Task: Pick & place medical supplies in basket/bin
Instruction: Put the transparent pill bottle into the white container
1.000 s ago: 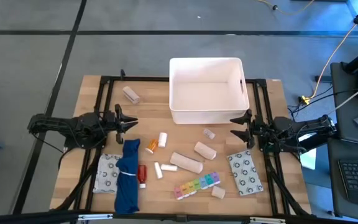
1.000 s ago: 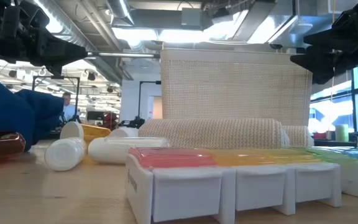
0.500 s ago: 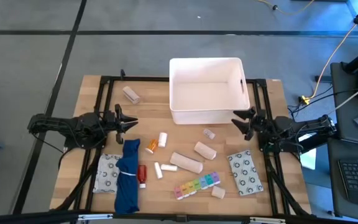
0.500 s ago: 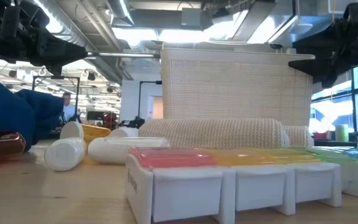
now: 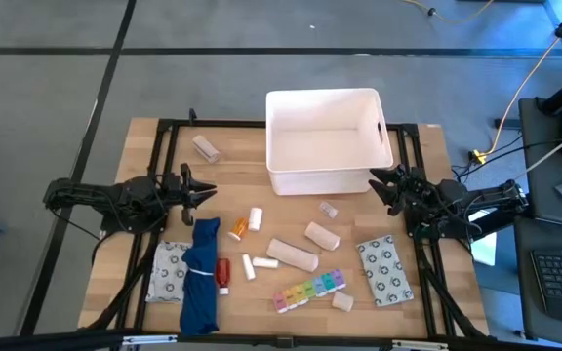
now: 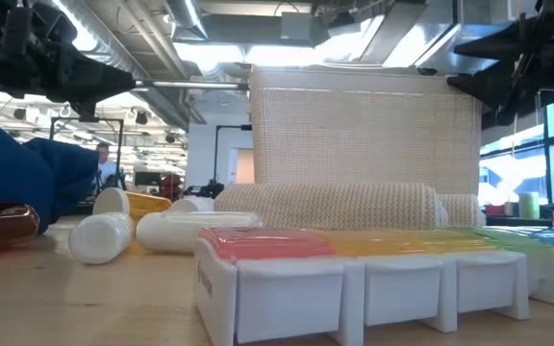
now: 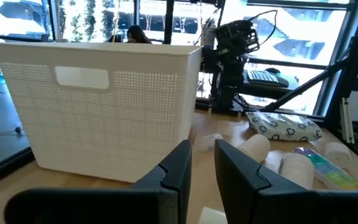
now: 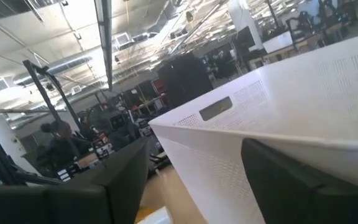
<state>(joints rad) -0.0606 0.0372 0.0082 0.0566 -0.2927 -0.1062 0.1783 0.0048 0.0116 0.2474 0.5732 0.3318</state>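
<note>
High view: the white rectangular bin [image 5: 323, 139] is seen at the far middle of the wooden counter [image 5: 427, 156], long axis running left to right, handle cutout on its right wall. The right claw [image 5: 380, 185] is held just beside the bin's near right corner, fingers parted, nothing gripped. The left claw [image 5: 206, 191] is held over the counter's left side, fingers slightly apart, empty. Between the arms are scattered a long gauze roll [image 5: 292, 254] lying aslant, a shorter roll [image 5: 322, 234], a rainbow pill organizer [image 5: 309, 291] angled up toward the right, a red tube [image 5: 222, 272] pointing near to far, and patterned packets [image 5: 386, 270]. Low view: the organizer's [image 6: 373, 264] boxy plastic compartments fill the foreground; a textured roll [image 6: 330, 207] lies crosswise behind it, before the bin's perforated wall [image 6: 364, 135]. Left wrist view: the bin's mesh-textured side [image 7: 98, 112] with its cutout is faced. Right wrist view: the bin's rim [image 8: 278, 118] is seen close between spread fingers [image 8: 120, 186].
</note>
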